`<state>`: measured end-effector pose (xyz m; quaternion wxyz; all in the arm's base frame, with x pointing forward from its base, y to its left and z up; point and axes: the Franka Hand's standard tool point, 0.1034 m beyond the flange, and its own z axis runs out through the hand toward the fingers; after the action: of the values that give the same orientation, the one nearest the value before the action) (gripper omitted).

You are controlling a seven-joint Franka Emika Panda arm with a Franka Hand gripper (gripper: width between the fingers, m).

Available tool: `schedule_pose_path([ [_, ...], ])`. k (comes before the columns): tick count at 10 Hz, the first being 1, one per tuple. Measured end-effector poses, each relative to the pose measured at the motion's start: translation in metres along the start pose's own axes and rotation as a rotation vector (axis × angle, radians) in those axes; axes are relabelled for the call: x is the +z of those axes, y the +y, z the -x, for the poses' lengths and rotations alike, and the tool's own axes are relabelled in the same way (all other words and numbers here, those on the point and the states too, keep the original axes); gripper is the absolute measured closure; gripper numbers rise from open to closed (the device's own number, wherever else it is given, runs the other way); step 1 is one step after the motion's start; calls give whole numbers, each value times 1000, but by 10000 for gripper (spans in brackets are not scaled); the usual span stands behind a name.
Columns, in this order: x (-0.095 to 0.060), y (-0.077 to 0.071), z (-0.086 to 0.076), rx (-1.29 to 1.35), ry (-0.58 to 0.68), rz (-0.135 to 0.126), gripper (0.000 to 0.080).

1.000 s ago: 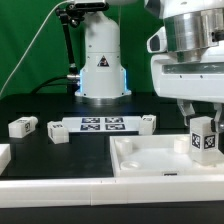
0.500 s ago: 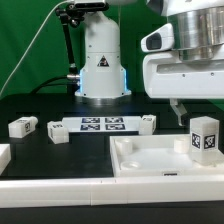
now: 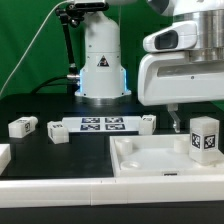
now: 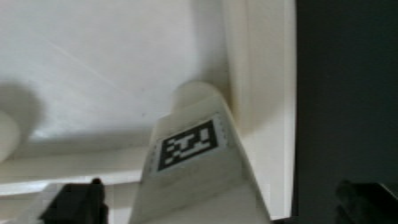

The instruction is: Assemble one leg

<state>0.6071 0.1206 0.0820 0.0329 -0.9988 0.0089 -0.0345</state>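
Observation:
The leg (image 3: 205, 137), a small white upright block with a black-and-white tag, stands in the near right corner of the large white panel (image 3: 150, 160). My gripper (image 3: 193, 114) hangs just above it and slightly toward the exterior view's left, open and holding nothing. One finger (image 3: 172, 120) shows beside the leg. In the wrist view the leg (image 4: 187, 150) stands below, between the two dark fingertips (image 4: 75, 202), which are spread wide and apart from it; the gripper (image 4: 221, 205) is open.
Three more small white legs lie on the black table (image 3: 22, 126), (image 3: 57, 132), (image 3: 148, 123) around the marker board (image 3: 103, 125). The arm's white base (image 3: 100, 60) stands behind. A white part's edge (image 3: 3, 155) shows at the far left.
The gripper has let go of the leg. The leg stays upright on the panel.

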Motion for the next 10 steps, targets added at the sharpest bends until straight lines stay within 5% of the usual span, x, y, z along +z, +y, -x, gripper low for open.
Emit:
schedule_pose_path([
  [5,0,6,-1,-224,1,7,165],
  [7,0,6,-1,-208,1,7,512],
  [10,1,2,-1,-41,29,5,509],
])
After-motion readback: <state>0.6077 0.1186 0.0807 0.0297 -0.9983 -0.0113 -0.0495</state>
